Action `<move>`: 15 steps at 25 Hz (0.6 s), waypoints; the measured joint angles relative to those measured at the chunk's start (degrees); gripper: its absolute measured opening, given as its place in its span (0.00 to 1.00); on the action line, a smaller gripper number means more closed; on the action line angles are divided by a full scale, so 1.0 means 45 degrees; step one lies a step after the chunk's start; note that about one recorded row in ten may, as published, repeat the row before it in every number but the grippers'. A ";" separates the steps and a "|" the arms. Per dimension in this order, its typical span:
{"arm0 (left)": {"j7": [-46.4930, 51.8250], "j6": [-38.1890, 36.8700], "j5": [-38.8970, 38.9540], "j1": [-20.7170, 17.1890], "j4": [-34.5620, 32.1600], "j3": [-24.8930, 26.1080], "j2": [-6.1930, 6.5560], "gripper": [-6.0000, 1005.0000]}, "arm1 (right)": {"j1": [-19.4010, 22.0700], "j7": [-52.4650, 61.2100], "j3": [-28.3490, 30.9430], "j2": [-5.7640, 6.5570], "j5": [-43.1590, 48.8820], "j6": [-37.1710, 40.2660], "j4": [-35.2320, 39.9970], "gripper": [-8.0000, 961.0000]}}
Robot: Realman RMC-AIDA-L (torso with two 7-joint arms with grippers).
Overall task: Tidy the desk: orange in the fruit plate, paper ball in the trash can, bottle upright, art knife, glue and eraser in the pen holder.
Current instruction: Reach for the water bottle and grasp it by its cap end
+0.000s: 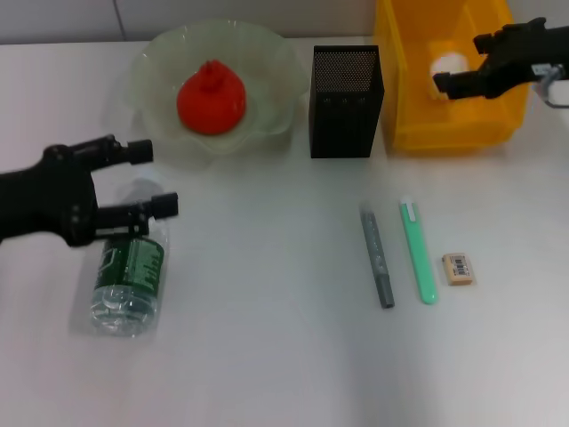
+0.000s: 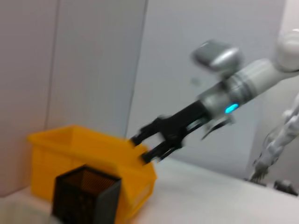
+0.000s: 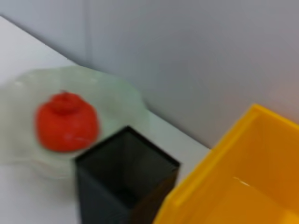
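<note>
Yellow trash can point(image 1: 411, 107) at one o'clock, paper ball point(image 1: 447, 62) inside, the right end effector point(image 1: 455, 78) spread open above it. Orange point(image 1: 212, 100) sits in the fruit plate point(image 1: 160, 62) at eleven. Left end effector point(image 1: 149, 180), fingers parted, hovers over the bottle point(image 1: 129, 283) lying flat at eight on the surface point(image 1: 267, 356).

eraser point(image 1: 458, 268) barcode label, bottle point(image 1: 127, 278) label (both unreadable)

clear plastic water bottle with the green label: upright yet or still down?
Still down. The clear plastic water bottle lies on its side on the white desk, with the open left gripper poised at its upper end.
</note>
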State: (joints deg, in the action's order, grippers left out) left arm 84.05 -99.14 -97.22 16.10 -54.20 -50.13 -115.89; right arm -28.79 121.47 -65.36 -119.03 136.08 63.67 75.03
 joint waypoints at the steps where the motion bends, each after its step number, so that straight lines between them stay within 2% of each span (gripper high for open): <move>1: 0.0551 0.0155 -0.0238 0.0049 -0.0435 0.0020 -0.0001 0.85 | 0.0340 -0.0586 0.0284 0.0001 -0.0642 0.0554 0.0309 0.82; 4: 0.2646 0.0701 -0.1469 0.0303 -0.2184 0.0024 -0.0154 0.84 | 0.1190 -0.2316 0.1290 0.0005 -0.2482 0.2254 0.0803 0.82; 6: 0.5496 0.1085 -0.3335 0.0889 -0.3891 0.0002 -0.0385 0.84 | 0.1792 -0.3926 0.2247 0.0008 -0.3924 0.3466 0.0743 0.82; 7: 0.5496 0.1085 -0.3335 0.0889 -0.3891 0.0002 -0.0385 0.84 | 0.2071 -0.4750 0.2734 0.0006 -0.4648 0.4112 0.0581 0.82; 11: 0.8856 0.1472 -0.5724 0.1930 -0.5316 -0.0110 -0.0550 0.84 | 0.2969 -0.7376 0.4101 0.0002 -0.6235 0.6442 -0.0031 0.82; 15: 1.1451 0.1469 -0.7775 0.3160 -0.5563 -0.0172 -0.0532 0.84 | 0.3513 -0.8575 0.4516 -0.0039 -0.6537 0.7686 -0.0402 0.82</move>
State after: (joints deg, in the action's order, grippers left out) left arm 135.58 -92.54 -132.21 30.32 -79.24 -50.91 -118.29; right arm -12.98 82.89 -45.04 -119.21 106.66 98.26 73.22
